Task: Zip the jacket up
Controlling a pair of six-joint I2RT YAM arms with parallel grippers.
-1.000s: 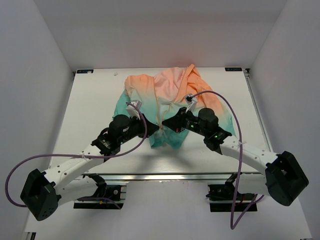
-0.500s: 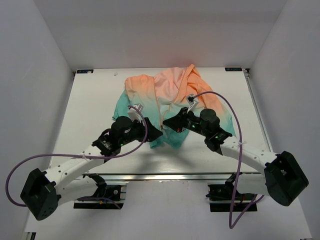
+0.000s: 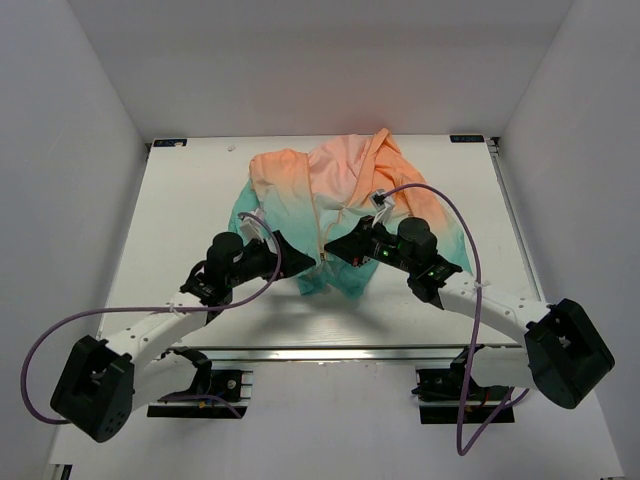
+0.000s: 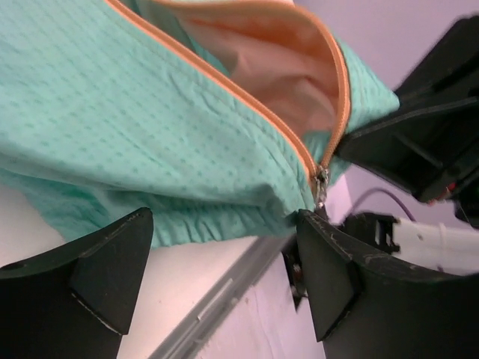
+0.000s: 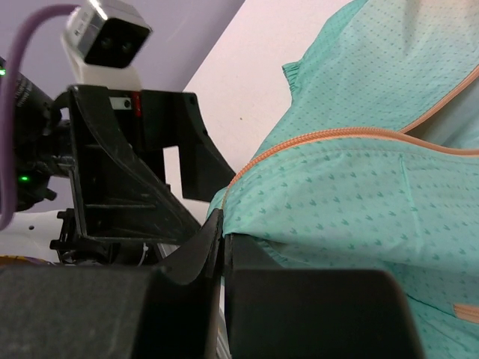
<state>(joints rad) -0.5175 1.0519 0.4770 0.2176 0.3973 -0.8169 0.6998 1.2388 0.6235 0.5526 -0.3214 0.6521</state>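
Table (image 3: pixel 180 200): white, lies under the jacket and reaches past it on every side but the far one.
Jacket (image 3: pixel 300 185): spread loosely and rumpled, peach-orange on the far half, teal on the near half by the hem. Hood bunched at the far edge, shape hard to read. Right-side sleeve partly covered by the right arm.
Arms: reach in from both sides of the jacket's near hem and leave that stretch of hem showing in the top view.
Purple cable (image 3: pixel 460 220): loops over the jacket's right-side teal part.
Left gripper (image 3: pixel 300 258): sits just left of the jacket's hem, fingers spread wide with teal cloth between them. Wrist view looks along the teal hem edge.
Right gripper (image 3: pixel 335 250): sits at the jacket's hem beside the zipper's lower end, fingers pressed together on a fold of teal cloth.
Zipper (image 4: pixel 247 97): orange tapes gape apart up the jacket's front, pale lining visible between them, and meet at the bottom.
Slider (image 4: pixel 322 183): small and metallic at the jacket's hem where the tapes join. Too small to tell how well seated.
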